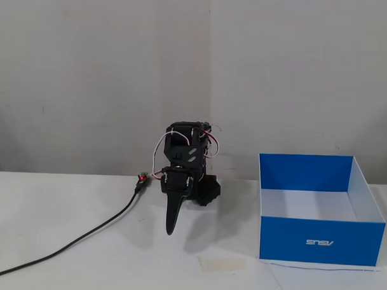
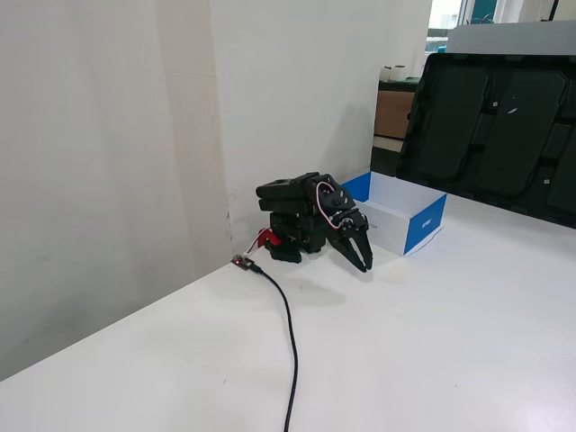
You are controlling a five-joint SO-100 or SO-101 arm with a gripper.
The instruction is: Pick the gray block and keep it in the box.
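The box (image 1: 318,241) was a square blue cardboard carton, open at the top, with a white inside and a white ASUS logo on its front wall; that logo read upside down in the fixed view facing the arm. It sat flat on the white table (image 1: 81,268), to the right of the arm (image 1: 183,158) in that view and behind it in the side fixed view (image 2: 416,221), with its back wall near the pale wall. The gray block showed in neither fixed view, so its place and heading could not be told. The black arm was folded low against the wall, and its gripper (image 1: 171,228) pointed down at the table with its fingers (image 2: 363,260) close together and nothing seen between them. A black cable (image 1: 82,236) ran from the arm's base toward the near left edge. A strip of tape (image 1: 222,264) lay just left of the box's front corner. Bare tabletop spread wide before the arm.
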